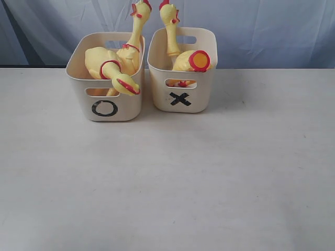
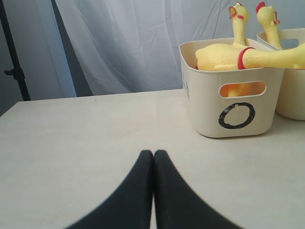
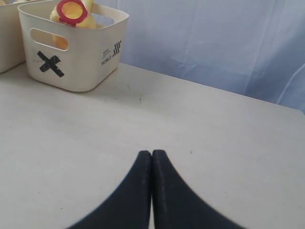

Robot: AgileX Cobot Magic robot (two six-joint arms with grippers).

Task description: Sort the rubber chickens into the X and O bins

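Sorting looks finished: rubber chickens (image 1: pixel 99 58) fill the O bin (image 1: pixel 124 107) and the X bin (image 1: pixel 203 97) just beside it, with none visible on the tabletop (image 1: pixel 167 183). Left gripper (image 2: pixel 153 160) and right gripper (image 3: pixel 151 160) are pinched together and empty, both well away from the O bin. I judge that no further pick is needed.

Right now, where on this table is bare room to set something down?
Bare: the tabletop in front of the O bin and X bin, and beside each outer wall. Crowded: both bins, full of rubber chickens, with only a narrow gap between them.
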